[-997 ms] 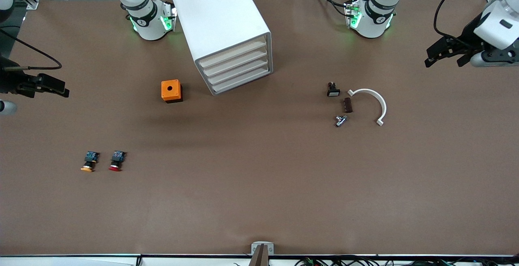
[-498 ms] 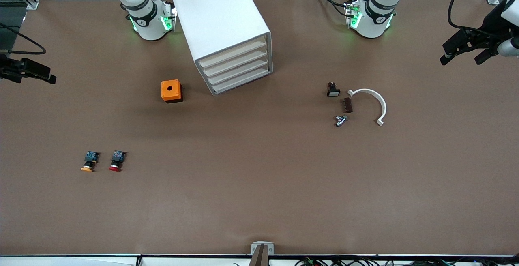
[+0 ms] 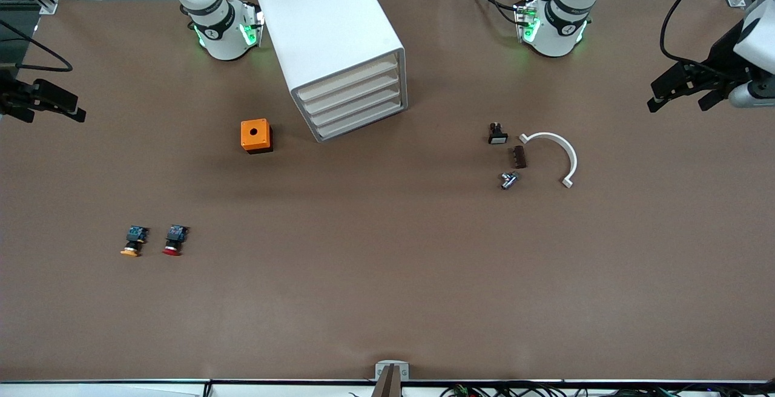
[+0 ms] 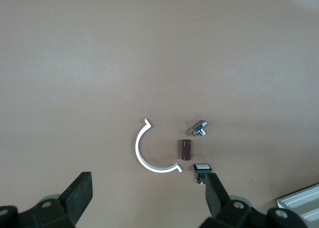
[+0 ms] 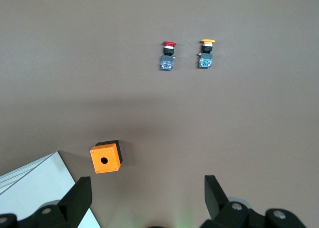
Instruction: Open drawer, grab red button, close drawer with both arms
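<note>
Lying on the worktop (image 3: 387, 264) beside the orange-capped button (image 3: 132, 241), the button (image 3: 174, 240) is judged light, rigid, best gripped across its black body. All drawers, including the drawer (image 3: 348, 90), are closed. Left gripper (image 3: 675, 87) and right gripper (image 3: 51, 101) are held wide open, empty, over the worktop ends.

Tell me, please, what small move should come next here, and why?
Probably the left gripper, open and high over the left arm's end of the table, should come in toward the white four-drawer cabinet to pull out a cream-fronted drawer. All four drawers are shut. The red-capped push-button lies untouched beside the orange-capped one, and the open right gripper waits at the right arm's end.
</note>
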Controlling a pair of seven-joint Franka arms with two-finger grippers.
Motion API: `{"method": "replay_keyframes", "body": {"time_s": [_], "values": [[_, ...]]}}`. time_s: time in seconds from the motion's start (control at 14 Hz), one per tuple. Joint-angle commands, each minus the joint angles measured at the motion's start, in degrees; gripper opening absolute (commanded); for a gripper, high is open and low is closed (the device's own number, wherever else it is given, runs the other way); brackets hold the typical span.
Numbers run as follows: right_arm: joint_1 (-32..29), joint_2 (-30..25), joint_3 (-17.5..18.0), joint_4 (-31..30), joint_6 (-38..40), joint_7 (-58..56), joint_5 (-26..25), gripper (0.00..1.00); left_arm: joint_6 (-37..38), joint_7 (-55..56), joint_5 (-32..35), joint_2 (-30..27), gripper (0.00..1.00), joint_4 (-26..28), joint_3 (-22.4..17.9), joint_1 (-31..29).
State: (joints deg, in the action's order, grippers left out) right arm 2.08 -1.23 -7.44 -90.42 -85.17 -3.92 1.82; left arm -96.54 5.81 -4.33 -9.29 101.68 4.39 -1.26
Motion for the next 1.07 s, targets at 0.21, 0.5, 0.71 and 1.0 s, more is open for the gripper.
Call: {"method": "replay_keyframes", "body": {"time_s": [0.21,0.5,0.71,1.0], "values": [[2.4,-7.1,-2.3,-8.8,-4.7,-0.8,-0.4,1.0,2.4,0.2,1.8,0.1,1.0,-2.7,0.3,-0.3],[-1.1,-7.7,1.5,-8.7,-4.7,-1.3,-0.5,1.0,4.6,0.2,1.8,0.8,1.0,-4.6,0.4,-0.2],[-1.1,-7.8,1.6,-8.7,-4.9,-2.2,-2.3,1.0,4.6,0.2,1.8,1.0,1.0,-4.6,0.4,-0.3],[-1.6,-7.8,1.5,-8.7,-5.5,-3.7,-3.2,1.0,4.6,0.1,1.8,1.1,1.0,-4.6,0.4,-0.4]]}}
